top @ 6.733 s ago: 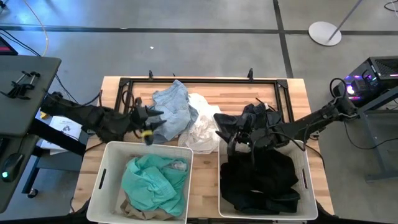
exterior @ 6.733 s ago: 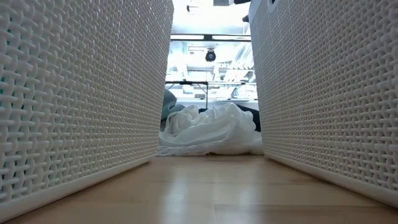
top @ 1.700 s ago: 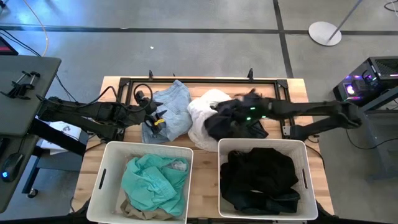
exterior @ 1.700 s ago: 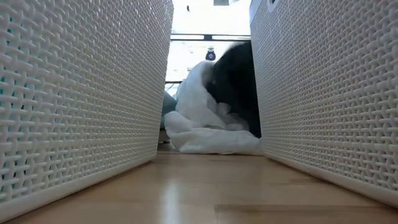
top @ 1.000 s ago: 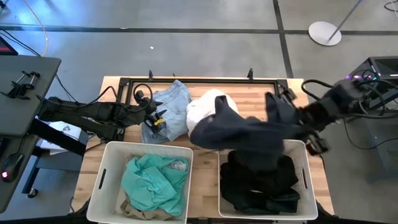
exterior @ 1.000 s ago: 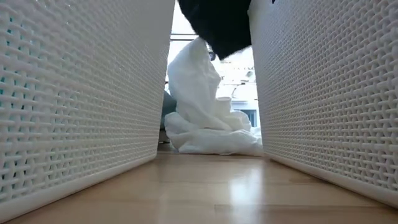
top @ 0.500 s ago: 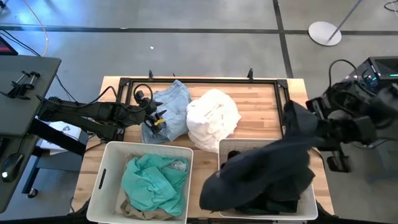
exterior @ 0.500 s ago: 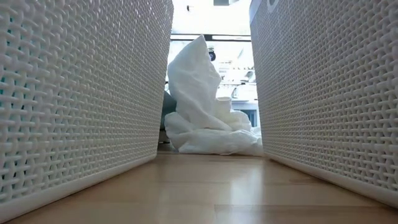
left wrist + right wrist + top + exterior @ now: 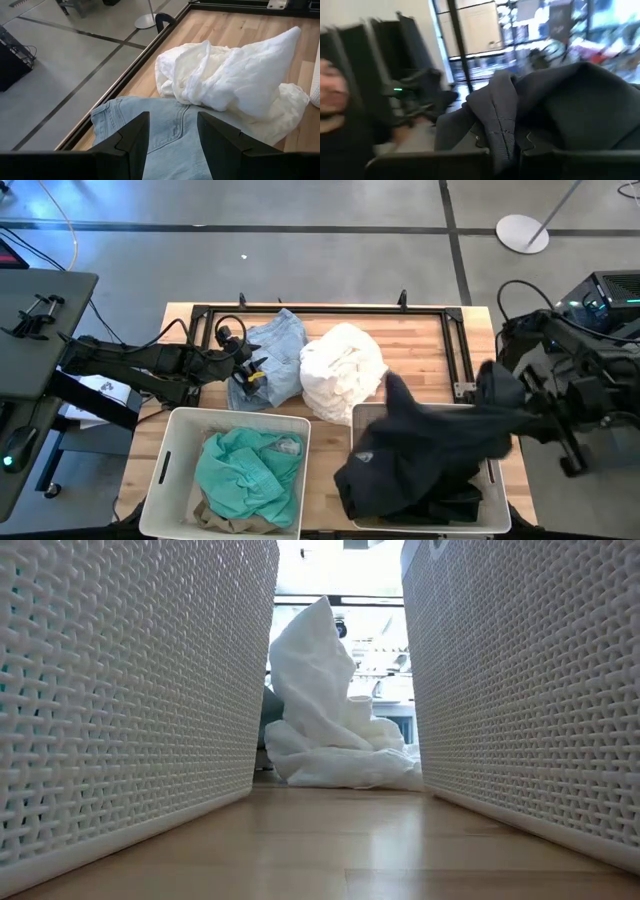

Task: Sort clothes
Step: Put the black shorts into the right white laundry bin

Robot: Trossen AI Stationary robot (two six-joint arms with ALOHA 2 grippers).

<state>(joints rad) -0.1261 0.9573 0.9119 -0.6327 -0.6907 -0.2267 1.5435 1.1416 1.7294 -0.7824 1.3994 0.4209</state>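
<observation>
Now R gripper (image 9: 497, 385) holding charcoal garment (image 9: 425, 450), no legible labels

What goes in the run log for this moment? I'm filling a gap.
right claw: holding charcoal garment over right basket | left claw: open above pale denim | white garment: on table

a robotics lab: concrete floor (image 9: 330, 265), cables, lit electronics rack (image 9: 605, 295) beside the wooden table (image 9: 420, 340).

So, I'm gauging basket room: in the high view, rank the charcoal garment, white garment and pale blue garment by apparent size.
1. charcoal garment, spread over the right basket
2. white garment
3. pale blue garment, partly hidden, so close to the white one
</observation>
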